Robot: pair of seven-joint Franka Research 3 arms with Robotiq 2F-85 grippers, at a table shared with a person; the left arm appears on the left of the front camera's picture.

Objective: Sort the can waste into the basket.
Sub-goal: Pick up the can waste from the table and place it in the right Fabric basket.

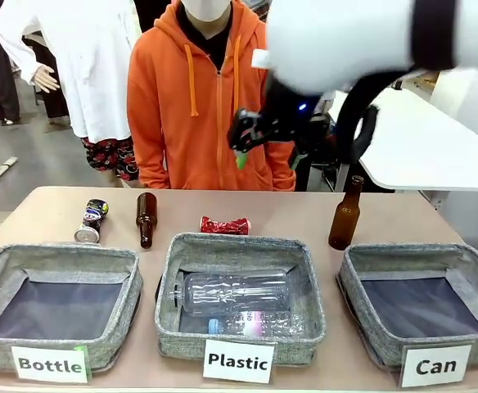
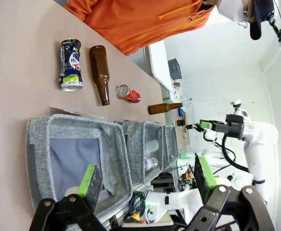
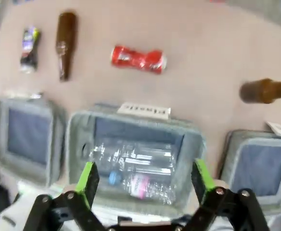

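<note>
I'm holding my right gripper [image 3: 144,178] high over the table [image 1: 288,214], fingers wide apart and gripping nothing, looking down on the Plastic basket [image 3: 73,144]. In the front view it's hanging before the person's orange hoodie [image 1: 173,106]. My left gripper [image 2: 146,174] is likewise standing spread open, hovering by the Bottle basket [image 2: 37,144]. The red can [image 1: 225,225] is lying on its side just past the Plastic basket's far rim, long axis running left-right along that rim, a silvery round end facing my left. The black can [image 1: 91,221] is lying farther to my left, beyond the Bottle basket, long axis running roughly far-to-near, silver end pointing toward me. The lying brown bottle [image 1: 146,219] is resting between the two cans, neck toward me. The upright brown bottle [image 1: 346,214] is standing behind the Can basket [image 1: 403,252], which is sitting at my right, well apart from both cans. Clear plastic bottles [image 1: 235,292] are lying in the Plastic basket.
</note>
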